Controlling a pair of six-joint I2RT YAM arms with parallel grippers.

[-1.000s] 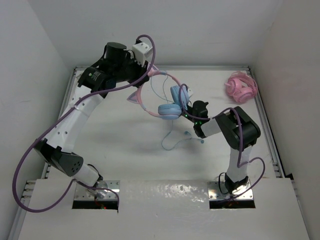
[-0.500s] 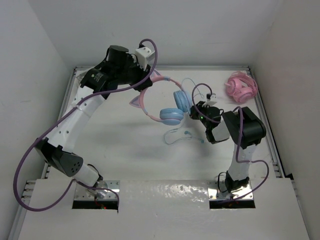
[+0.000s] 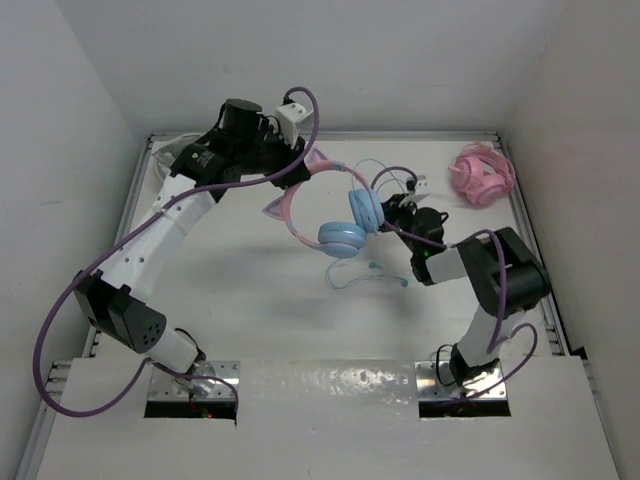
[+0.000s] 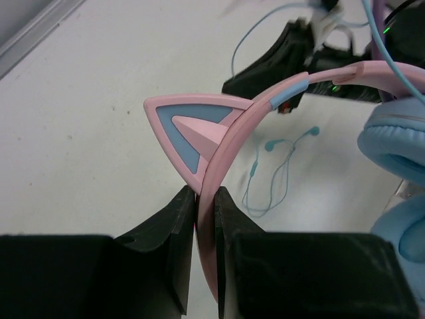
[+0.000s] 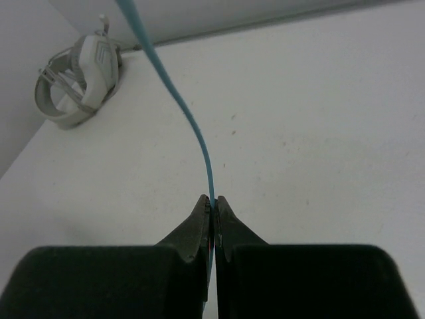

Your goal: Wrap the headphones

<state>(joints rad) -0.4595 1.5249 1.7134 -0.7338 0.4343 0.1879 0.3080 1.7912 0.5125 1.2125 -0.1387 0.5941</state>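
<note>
Moved: headphones (image 3: 300, 195) and left gripper (image 4: 204, 196) have drifted a little right since a second ago. The right gripper (image 5: 211, 203), then all but closed beside the ear cups (image 3: 341, 237), has stayed closed, and its elbow has swung right and nearer.
Left gripper: pressed together on the pink headband (image 4: 265, 109), just below a cat ear (image 4: 186, 133), holding the headphones up.
Right gripper: fingers pressed together, pinching the thin blue cable (image 5: 179, 106).
Headphones: mid-table towards the far side, hanging from the left gripper. The ear cups sit at the lower right end of the band, between the two grippers. Whether they touch the table (image 3: 250, 300) I cannot tell.
Cable: rises from the right gripper's tips and curves away to the far left in the right wrist view. Another stretch lies in loose loops on the table, just near of the ear cups.
Arms: the left reaches far across from the near left. The right is bent, its gripper just right of the ear cups.
Pink bundle (image 3: 481, 173): far right corner, well apart from both grippers.
Grey set (image 5: 83, 80): against the wall, seen from the right wrist.
</note>
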